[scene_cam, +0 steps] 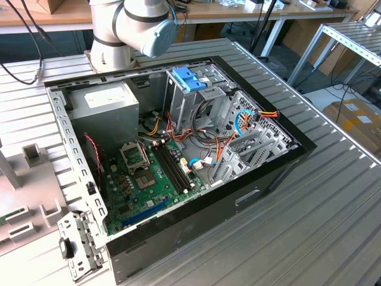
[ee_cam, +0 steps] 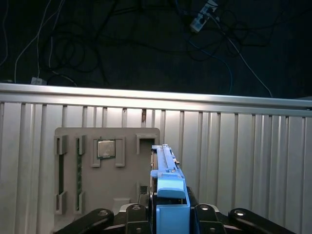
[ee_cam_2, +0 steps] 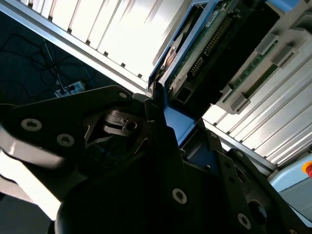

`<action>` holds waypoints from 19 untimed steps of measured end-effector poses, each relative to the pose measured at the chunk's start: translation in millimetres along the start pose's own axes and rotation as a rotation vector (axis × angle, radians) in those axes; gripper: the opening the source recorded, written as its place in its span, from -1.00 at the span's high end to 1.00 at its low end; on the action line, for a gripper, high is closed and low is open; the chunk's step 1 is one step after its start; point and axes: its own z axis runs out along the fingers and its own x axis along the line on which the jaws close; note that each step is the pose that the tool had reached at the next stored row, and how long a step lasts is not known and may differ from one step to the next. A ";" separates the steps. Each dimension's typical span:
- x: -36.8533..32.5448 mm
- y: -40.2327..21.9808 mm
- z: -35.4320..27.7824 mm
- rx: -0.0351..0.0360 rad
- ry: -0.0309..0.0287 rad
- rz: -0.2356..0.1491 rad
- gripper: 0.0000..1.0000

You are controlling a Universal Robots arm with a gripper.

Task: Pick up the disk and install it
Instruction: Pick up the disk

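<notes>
The disk [ee_cam: 165, 168] is a dark drive in a light blue carrier frame, standing on edge. In the first wrist view it rises from between my black fingers over a grey holder plate [ee_cam: 105, 190] that lies on the ribbed metal table. My gripper [ee_cam: 168, 208] is shut on the disk's blue end, one finger on each side. In the second wrist view, the gripper [ee_cam_2: 168, 122] clamps the blue frame, and the disk's green circuit board [ee_cam_2: 209, 41] faces the camera. I cannot tell whether the disk is clear of the holder's slot.
The open computer case [scene_cam: 280, 164] lies in the middle of the table, with a green motherboard [scene_cam: 149, 179], loose cables and a metal drive cage [scene_cam: 250, 140]. A blue-latched bracket [scene_cam: 189, 78] sits on the cage. The grey holder plate [scene_cam: 30, 205] lies at the exterior view's left.
</notes>
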 end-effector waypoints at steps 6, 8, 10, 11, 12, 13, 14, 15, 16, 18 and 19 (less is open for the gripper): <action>-0.3 0.2 -4.8 0.0004 -0.0093 0.000 0.26; -0.5 0.2 -6.4 0.0005 -0.0123 0.000 0.26; -0.5 0.3 -7.5 0.0006 -0.0145 -0.001 0.26; -0.6 0.3 -8.0 0.0007 -0.0154 -0.001 0.26; -0.6 0.3 -8.5 0.0006 -0.0163 -0.001 0.26; -0.7 0.3 -9.1 0.0007 -0.0173 -0.001 0.26; -0.7 0.4 -9.7 0.0007 -0.0183 -0.001 0.26; -0.7 0.4 -10.3 0.0008 -0.0193 -0.001 0.26; -0.8 0.4 -10.9 0.0008 -0.0203 -0.001 0.26; -0.9 0.5 -13.2 0.0009 -0.0231 -0.001 0.26; -1.0 0.5 -13.9 0.0010 -0.0238 -0.001 0.26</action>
